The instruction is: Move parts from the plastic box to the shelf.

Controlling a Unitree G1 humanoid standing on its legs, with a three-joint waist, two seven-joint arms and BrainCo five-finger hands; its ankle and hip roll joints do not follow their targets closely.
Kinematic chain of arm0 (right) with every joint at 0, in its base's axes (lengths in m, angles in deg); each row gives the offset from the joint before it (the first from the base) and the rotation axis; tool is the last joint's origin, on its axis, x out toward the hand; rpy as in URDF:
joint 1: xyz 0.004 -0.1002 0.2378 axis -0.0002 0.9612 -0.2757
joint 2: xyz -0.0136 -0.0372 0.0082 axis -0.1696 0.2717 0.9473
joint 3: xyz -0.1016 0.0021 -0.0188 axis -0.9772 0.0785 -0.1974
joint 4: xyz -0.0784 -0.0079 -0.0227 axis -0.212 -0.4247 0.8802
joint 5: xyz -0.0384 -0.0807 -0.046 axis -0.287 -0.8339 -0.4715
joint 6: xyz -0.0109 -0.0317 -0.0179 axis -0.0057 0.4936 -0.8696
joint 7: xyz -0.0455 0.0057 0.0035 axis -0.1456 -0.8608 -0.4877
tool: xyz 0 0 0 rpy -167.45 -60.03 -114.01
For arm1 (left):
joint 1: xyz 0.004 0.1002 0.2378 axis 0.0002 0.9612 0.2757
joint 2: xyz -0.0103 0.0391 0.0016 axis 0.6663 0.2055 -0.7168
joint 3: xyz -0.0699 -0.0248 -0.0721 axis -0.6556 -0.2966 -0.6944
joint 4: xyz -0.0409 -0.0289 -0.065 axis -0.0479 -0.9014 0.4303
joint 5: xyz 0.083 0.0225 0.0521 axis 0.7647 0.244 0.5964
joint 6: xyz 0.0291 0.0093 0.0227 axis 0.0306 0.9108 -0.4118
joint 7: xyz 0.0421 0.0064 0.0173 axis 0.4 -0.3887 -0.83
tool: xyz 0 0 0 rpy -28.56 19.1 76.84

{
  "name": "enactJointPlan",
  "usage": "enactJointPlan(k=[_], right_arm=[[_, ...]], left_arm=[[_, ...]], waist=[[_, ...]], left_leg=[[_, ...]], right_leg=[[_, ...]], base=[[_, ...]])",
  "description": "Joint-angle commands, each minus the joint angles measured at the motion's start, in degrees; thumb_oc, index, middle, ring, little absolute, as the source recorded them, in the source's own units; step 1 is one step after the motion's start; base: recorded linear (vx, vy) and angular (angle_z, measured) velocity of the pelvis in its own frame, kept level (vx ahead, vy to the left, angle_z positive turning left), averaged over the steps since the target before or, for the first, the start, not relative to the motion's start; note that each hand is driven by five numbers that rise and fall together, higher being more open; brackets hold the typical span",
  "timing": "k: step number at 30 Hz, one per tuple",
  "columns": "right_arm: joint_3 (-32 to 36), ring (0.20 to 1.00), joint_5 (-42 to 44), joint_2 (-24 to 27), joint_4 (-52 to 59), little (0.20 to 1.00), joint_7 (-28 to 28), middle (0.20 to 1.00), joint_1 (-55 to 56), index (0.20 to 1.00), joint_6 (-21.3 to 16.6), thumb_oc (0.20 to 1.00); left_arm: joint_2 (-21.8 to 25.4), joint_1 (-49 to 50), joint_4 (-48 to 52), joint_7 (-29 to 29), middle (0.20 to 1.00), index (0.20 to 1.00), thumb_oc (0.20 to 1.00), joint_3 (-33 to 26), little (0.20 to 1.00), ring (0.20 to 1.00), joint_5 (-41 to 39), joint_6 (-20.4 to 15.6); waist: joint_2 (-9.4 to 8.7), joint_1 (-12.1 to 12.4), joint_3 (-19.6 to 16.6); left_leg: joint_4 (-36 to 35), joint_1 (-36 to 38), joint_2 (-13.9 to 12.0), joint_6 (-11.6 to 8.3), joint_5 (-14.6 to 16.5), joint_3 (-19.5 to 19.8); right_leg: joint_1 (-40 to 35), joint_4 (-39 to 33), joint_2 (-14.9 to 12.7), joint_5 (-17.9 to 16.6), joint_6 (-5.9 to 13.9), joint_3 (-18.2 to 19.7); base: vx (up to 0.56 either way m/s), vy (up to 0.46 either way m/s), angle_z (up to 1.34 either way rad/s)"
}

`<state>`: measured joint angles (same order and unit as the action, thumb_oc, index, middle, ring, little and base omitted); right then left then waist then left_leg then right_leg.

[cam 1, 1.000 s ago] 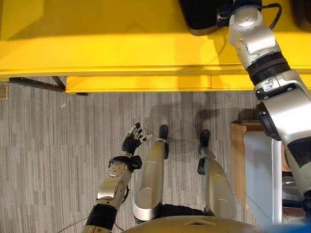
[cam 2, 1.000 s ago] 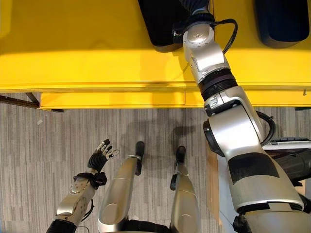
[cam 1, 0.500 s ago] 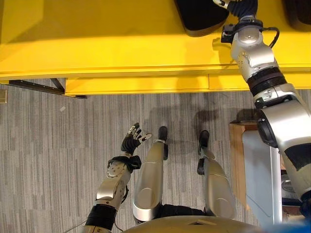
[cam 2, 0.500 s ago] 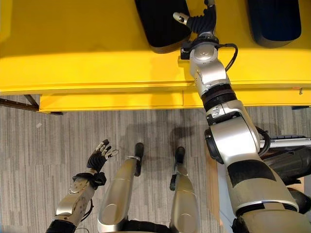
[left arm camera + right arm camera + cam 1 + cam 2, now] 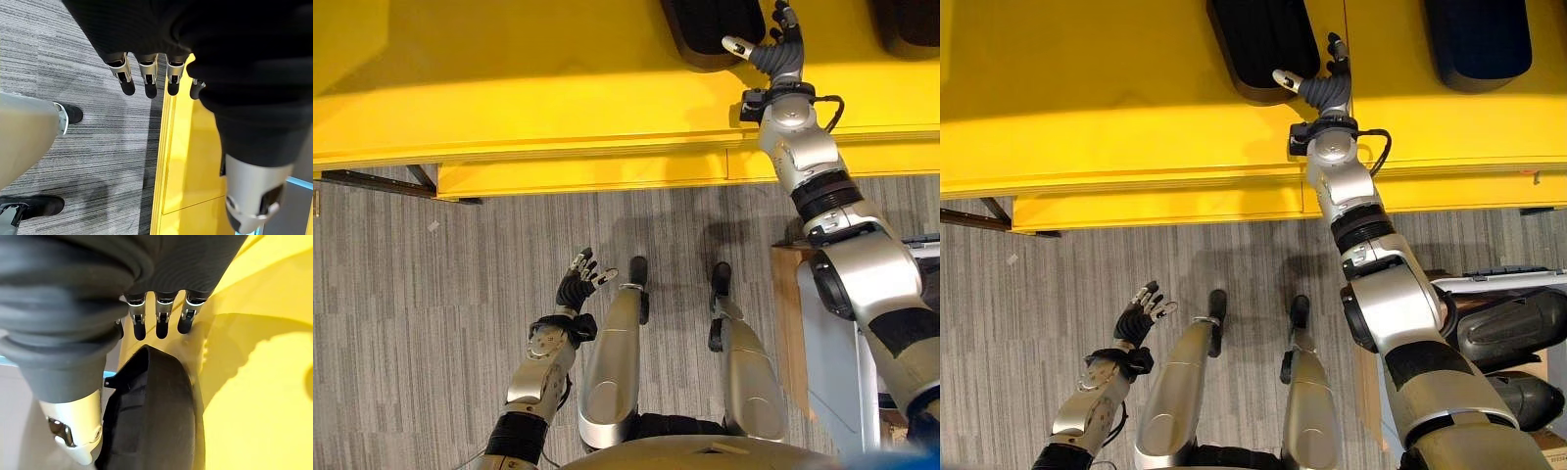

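Silver fingers with dark tips fan out from the right hand [image 5: 1324,86], which hangs over the yellow shelf [image 5: 1116,108] near the top centre of the right eye view. The fingers are spread and hold nothing. Just beside the thumb, towards the upper left, lies a black part [image 5: 1263,44] flat on the shelf; the thumb tip looks close to its edge, though whether they touch cannot be told. In the right wrist view the same part [image 5: 156,416] shows as a dark, rounded, moulded shell with a raised rim, lying under and just past the fingertips [image 5: 161,328]. A second black part [image 5: 1477,44] lies well apart at the upper right of the shelf.

Further out, at the lower right of the frame, dark rounded parts [image 5: 1513,328] lie in the plastic box [image 5: 1489,279]. These are what is left to move.

The left hand [image 5: 582,284] hangs low over the grey carpet floor [image 5: 431,323] at lower centre-left, fingers loosely spread and empty.

Judging by its look, the part is a stiff plastic moulding, probably light for its bulk, smooth and curved, so likely to slip in a shallow pinch. The rim or a narrow end seems the soundest place to take hold, fingers wrapped over the edge and the thumb beneath.
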<state>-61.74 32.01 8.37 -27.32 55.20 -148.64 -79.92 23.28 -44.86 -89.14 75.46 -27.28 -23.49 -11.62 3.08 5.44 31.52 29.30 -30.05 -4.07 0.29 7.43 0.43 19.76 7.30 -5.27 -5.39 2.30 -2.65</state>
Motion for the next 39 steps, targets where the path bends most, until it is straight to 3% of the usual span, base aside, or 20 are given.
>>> enactJointPlan(k=[1, 7, 21, 30, 39], right_arm=[[1.0, 1.0, 0.2, -1.3, 4.2, 1.0, 3.2, 1.0, 2.4, 1.0, -1.2, 1.0], [0.2, 1.0, -0.9, -4.7, 9.5, 1.0, 4.9, 1.0, 6.1, 1.0, -0.9, 1.0], [-1.1, 1.0, -1.4, -6.7, 12.1, 1.0, 6.6, 1.0, 8.6, 1.0, -0.4, 1.0], [0.3, 1.0, -3.4, -5.5, 14.4, 1.0, 5.1, 1.0, 9.0, 1.0, -0.5, 1.0], [5.8, 1.0, -13.3, -2.9, 30.6, 1.0, 0.6, 1.0, 14.7, 1.0, -1.6, 1.0]], left_arm=[[0.2, 3.8, 2.7, -0.3, 1.0, 1.0, 1.0, -1.6, 1.0, 1.0, -1.5, -0.7], [0.5, 4.0, 2.6, -0.5, 1.0, 1.0, 1.0, -1.7, 1.0, 1.0, -1.4, -0.6], [0.4, 4.9, 2.3, -0.5, 1.0, 1.0, 1.0, -2.0, 1.0, 1.0, -1.6, -0.2], [0.4, 4.8, 2.1, -1.0, 1.0, 1.0, 1.0, -2.3, 1.0, 1.0, -1.9, -0.1], [1.1, 4.4, 2.2, -2.8, 1.0, 1.0, 1.0, -1.8, 1.0, 1.0, -1.4, -0.3]], waist=[[0.79, 2.0, -1.7], [0.65, 2.1, -1.7], [0.3, 2.1, -1.7], [0.15, 1.5, -1.7], [0.14, 0.3, -1.7]], left_leg=[[-4.8, 1.7, -4.6, -7.11, -10.9, 1.8], [-4.3, 1.2, -4.6, -6.85, -11.1, 1.8], [-3.5, 1.5, -4.9, -6.86, -10.7, 1.7], [-3.7, 1.0, -4.8, -6.89, -11.2, 1.9], [-3.4, 0.2, -4.8, -6.55, -11.4, 1.9]], right_leg=[[-2.5, 9.1, -3.3, -2.8, -0.12, 1.2], [-2.0, 9.8, -3.1, -2.9, -0.07, 1.3], [-2.0, 10.4, -2.8, -3.0, -0.03, 1.6], [-1.2, 10.9, -3.0, -3.2, 0.03, 1.4], [0.0, 11.8, -2.8, -2.8, -0.02, 1.3]], base=[[0.0, 0.0, 0.0], [0.0, 0.0, 0.0], [0.0, 0.0, 0.0], [0.0, 0.0, 0.0], [0.0, 0.0, 0.0]])
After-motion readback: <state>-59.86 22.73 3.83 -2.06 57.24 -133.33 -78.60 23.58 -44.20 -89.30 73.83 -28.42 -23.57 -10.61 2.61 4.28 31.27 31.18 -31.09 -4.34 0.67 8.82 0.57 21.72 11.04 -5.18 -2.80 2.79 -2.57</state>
